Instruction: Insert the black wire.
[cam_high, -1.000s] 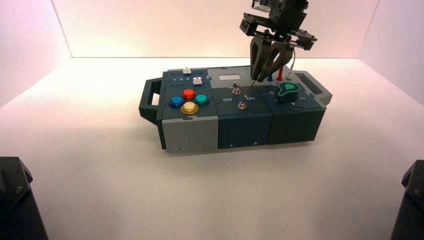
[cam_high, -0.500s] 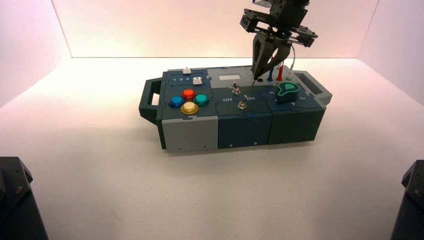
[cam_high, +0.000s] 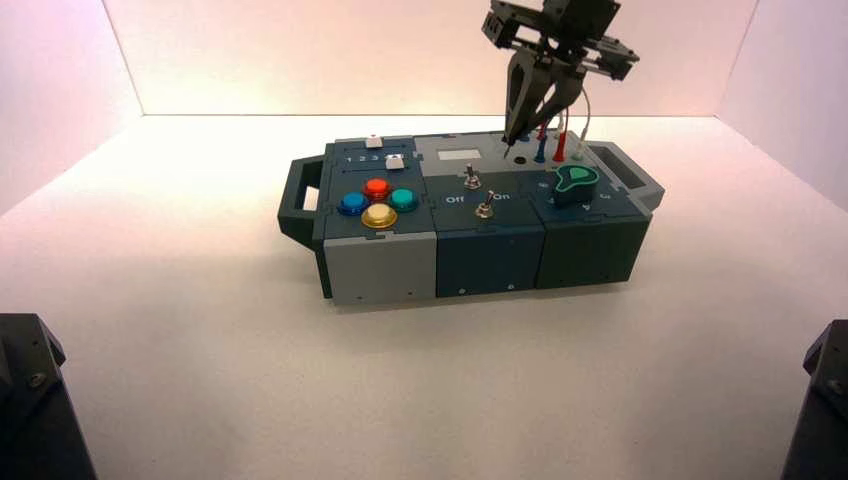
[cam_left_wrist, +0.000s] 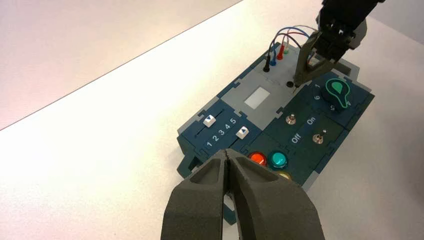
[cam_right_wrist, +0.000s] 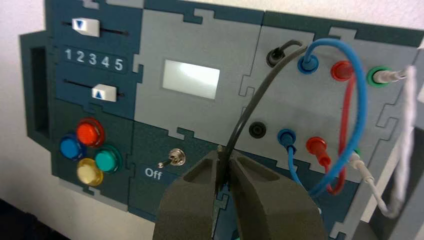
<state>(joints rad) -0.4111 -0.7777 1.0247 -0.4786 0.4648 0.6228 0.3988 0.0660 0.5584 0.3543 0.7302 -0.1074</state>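
**Right tool holds black plug above the box's open socket**

We see the right tool (cam_high: 522, 138) poised over the rear of the box (cam_high: 470, 215), its fingers clamped on the free plug of the black wire (cam_right_wrist: 260, 95). The wire's other plug already sits in the far black socket (cam_right_wrist: 273, 56), and the cable arcs from there down between the fingers. The near black socket (cam_right_wrist: 257, 129) stands empty, just beside the blue plug (cam_right_wrist: 286, 136) and red plug (cam_right_wrist: 316, 146). We find the left tool (cam_left_wrist: 228, 165) pressed closed, holding nothing, well back from the box above the worktop (cam_high: 200, 330).
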